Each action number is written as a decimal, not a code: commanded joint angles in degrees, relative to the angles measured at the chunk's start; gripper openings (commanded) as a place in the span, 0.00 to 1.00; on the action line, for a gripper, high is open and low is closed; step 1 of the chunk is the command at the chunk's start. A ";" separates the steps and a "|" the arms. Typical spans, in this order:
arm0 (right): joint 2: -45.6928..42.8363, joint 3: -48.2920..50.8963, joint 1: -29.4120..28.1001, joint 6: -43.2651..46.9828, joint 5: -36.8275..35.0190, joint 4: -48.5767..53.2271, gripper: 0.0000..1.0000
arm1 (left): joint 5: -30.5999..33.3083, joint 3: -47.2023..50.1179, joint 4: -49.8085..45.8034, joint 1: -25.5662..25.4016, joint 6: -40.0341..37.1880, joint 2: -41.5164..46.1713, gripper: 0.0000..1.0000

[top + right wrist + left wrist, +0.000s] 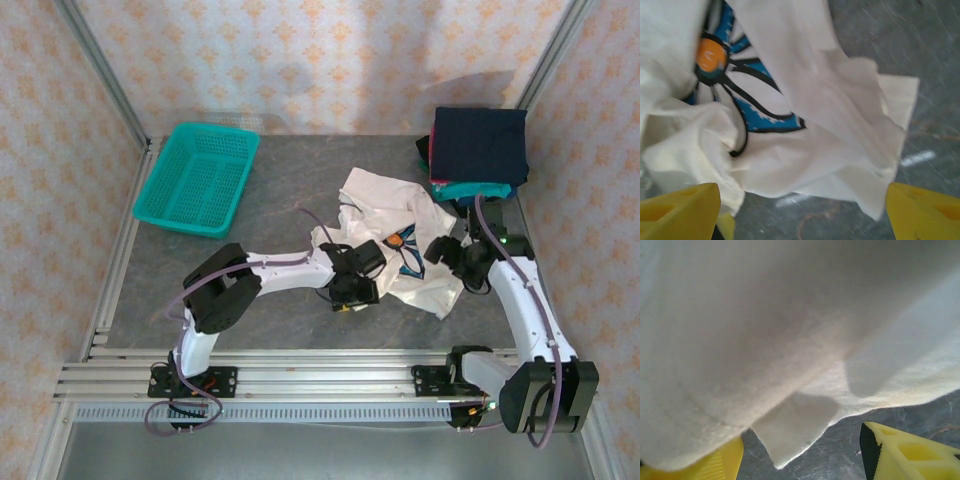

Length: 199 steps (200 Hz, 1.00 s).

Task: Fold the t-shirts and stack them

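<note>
Left gripper (352,288) and right gripper (447,250), both mine, fingers apart over one crumpled tee.
White t-shirt (395,230), blue-and-orange print, bunched on the table (280,170) near the folded stack (478,145) at far right; its hem drapes over my left finger (715,467), nothing clamped. Step, I judge: spreading it flat. Next: pinch two corners, pull taut.

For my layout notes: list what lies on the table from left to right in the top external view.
teal mesh basket → white t-shirt, crumpled → stack of folded t-shirts, navy on top.
</note>
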<state>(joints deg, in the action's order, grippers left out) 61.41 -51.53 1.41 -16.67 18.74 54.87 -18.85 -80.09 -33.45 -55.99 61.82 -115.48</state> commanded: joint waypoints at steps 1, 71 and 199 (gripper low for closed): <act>-0.11 -0.65 1.23 -1.12 -4.06 4.13 0.85 | 1.57 -2.74 4.68 -0.24 0.10 -4.56 0.54; -1.44 3.15 2.19 -7.32 5.60 4.62 0.81 | 8.79 9.49 5.14 8.84 -3.07 7.35 0.00; 12.63 -1.52 -5.45 -3.44 -14.62 -0.81 0.74 | 12.45 13.24 -14.07 31.33 -24.20 42.38 0.00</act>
<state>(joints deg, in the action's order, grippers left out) 70.19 -49.93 -3.57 -22.26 13.63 55.96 -7.53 -65.58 -40.51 -27.77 44.07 -75.42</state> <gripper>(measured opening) 0.744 0.037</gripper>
